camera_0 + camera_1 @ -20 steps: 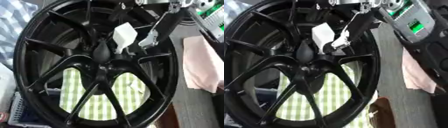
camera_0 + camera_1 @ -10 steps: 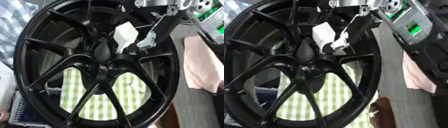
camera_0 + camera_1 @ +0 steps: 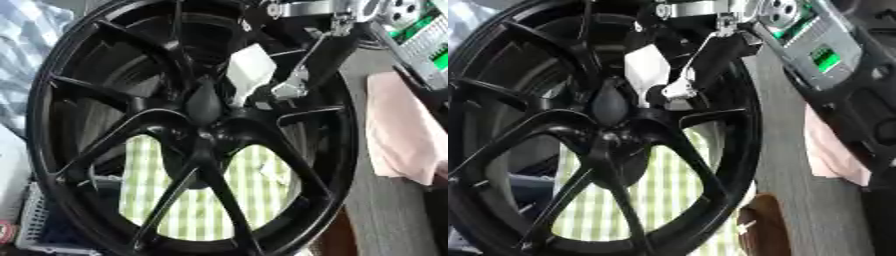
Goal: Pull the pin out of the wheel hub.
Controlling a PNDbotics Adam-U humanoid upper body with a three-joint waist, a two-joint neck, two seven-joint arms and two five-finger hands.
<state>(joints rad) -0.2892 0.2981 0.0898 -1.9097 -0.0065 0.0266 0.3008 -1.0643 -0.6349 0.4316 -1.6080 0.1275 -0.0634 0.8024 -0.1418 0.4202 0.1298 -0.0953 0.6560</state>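
Right hand [image 3: 302,75] reaching down from upper right, fingertips pinching at something pale beside the white tag [image 3: 249,70], just above the wheel hub [image 3: 206,127]. Pin not clearly distinguishable among black spokes. Risk: fingers slipping off, or tugging the tag instead.

Looks like a workshop or robot test bench.
A black alloy wheel [image 3: 192,130] stands on a grey table [image 3: 798,200], over green checked cloth [image 3: 254,200], beside a pink rag [image 3: 402,130].
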